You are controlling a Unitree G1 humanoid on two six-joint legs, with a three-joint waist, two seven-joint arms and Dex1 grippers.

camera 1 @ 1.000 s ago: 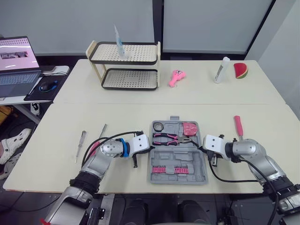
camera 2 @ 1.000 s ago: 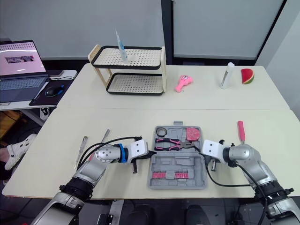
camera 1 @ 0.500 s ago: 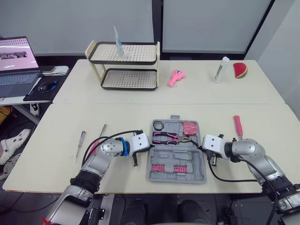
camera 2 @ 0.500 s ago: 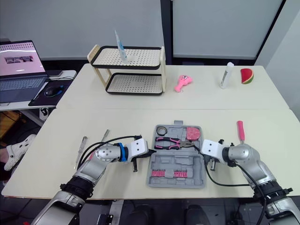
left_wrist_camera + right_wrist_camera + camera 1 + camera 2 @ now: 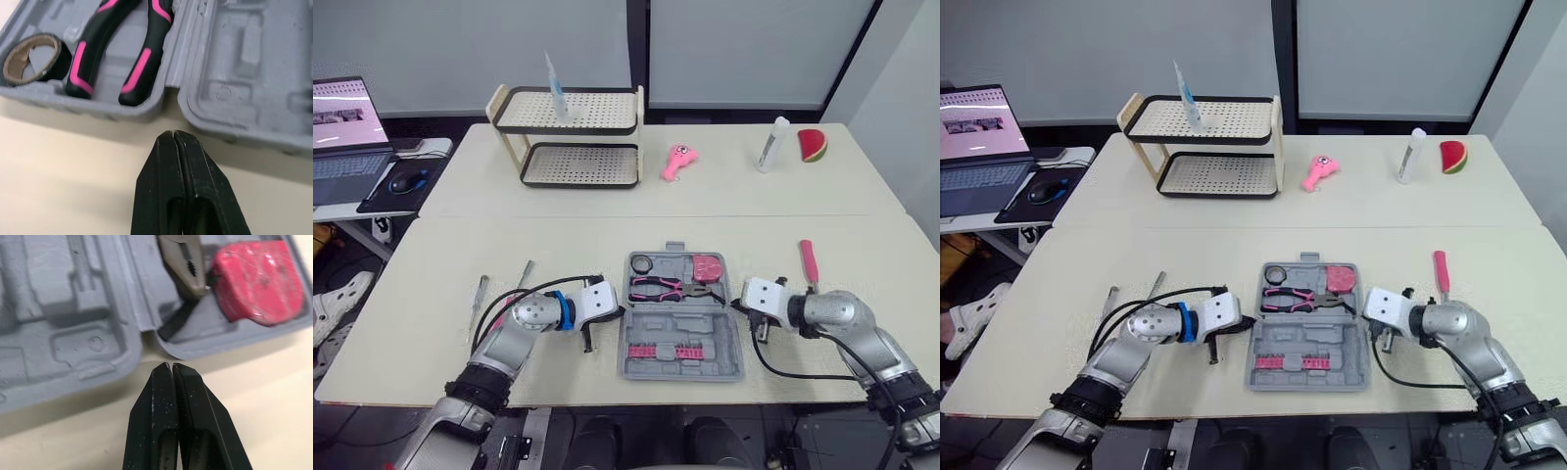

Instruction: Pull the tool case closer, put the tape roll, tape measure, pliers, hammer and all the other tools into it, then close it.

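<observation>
Since a second ago: whole view slid slightly; the tool case (image 5: 680, 321) sits on the same spot of the table (image 5: 607, 230). Both grippers seem to have backed off a touch from the case sides.

Table is long and cream, with a seam across the middle. At the far left stands a two-tier rack (image 5: 568, 166) with a tube (image 5: 553, 86) upright on the top tier. On the side desk to the left: laptop (image 5: 342, 127), mouse (image 5: 396, 181).

The grey case lies open and flat near the front edge, centred between the arms. Far half holds the tape roll (image 5: 643, 262) at its left end, the pliers (image 5: 661, 286) across the middle and the pink tape measure (image 5: 707, 266) at its right end. Near half holds a row of pink bits (image 5: 674, 350).

Still out on the table: a pink-handled tool (image 5: 808, 262) right of the case, near the right arm; a screwdriver (image 5: 480, 294) and a slim metal tool (image 5: 525, 274) left of the left arm.

Far side of the table: pink toy (image 5: 677, 162), white bottle (image 5: 770, 145), watermelon slice (image 5: 812, 145).

Left gripper (image 5: 175, 134): fingers pressed together, holding nothing, tip just beside the case's left edge by the hinge, bare table between. Right gripper (image 5: 171, 366): same, fingers together and empty, just beside the right edge at the hinge.
</observation>
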